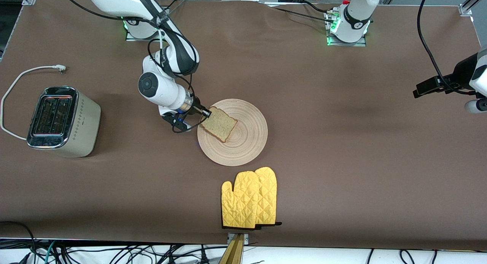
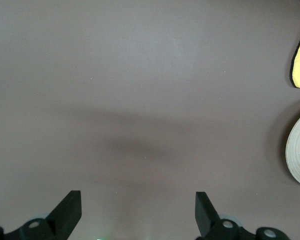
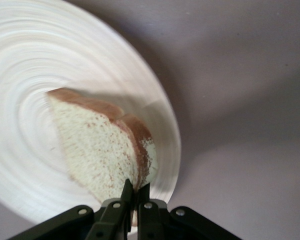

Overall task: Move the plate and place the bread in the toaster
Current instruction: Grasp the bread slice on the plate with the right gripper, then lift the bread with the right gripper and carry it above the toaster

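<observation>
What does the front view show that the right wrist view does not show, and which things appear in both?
Only the front view shows the toaster at the right arm's end of the table, the yellow oven mitts nearer to the camera than the plate, and the left arm waiting. Only the right wrist view shows how the right hand pinches the crust of the bread at its edge. Both show the bread on the plate and the brown table.

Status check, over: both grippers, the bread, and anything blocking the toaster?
Right gripper shut on bread over plate. Left gripper open, waiting over bare table. Toaster slots unobstructed.
</observation>
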